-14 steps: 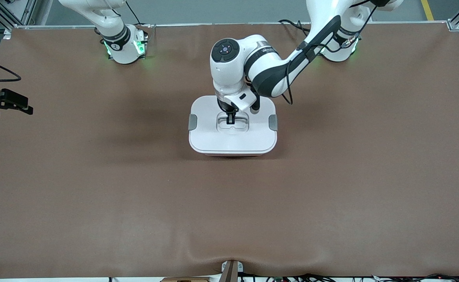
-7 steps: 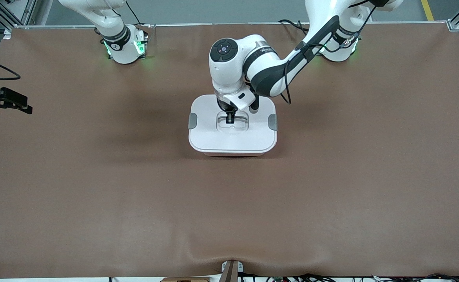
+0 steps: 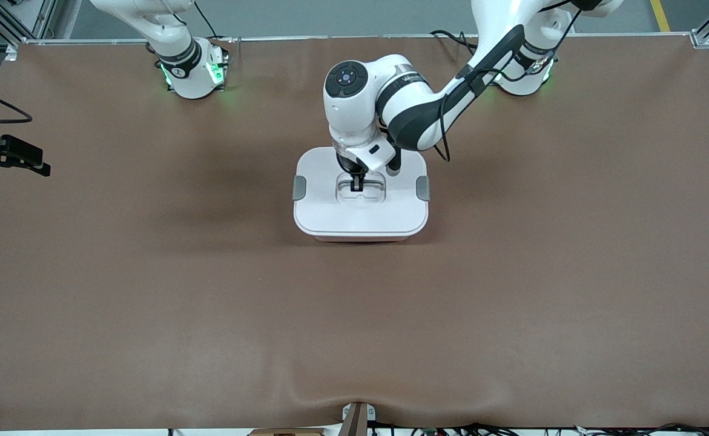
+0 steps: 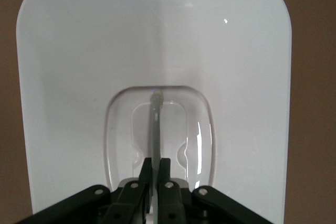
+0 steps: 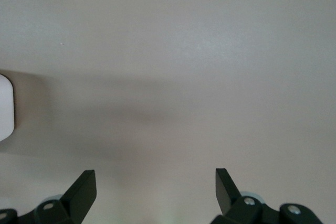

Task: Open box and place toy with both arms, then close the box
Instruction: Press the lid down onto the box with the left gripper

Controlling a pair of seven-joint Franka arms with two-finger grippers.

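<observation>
Box: we see a pale pink plastic tub, white lid on, grey side clips.
Left gripper: we see it pinched on the clear centre handle.
Right gripper: waits spread wide, holding nothing, at the right arm's table end.
Surface: brown table mat.

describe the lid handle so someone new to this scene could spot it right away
On the brown table, find the white-lidded box below the two arm bases. In the middle of its lid is a recessed clear handle, gripped by the left gripper. Unlike the grey clips at the lid's ends, it is central and see-through.

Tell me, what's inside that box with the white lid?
Nothing inside shows: the white lid covers the box completely. The left gripper is shut on the lid's clear handle. No toy is visible anywhere.
</observation>
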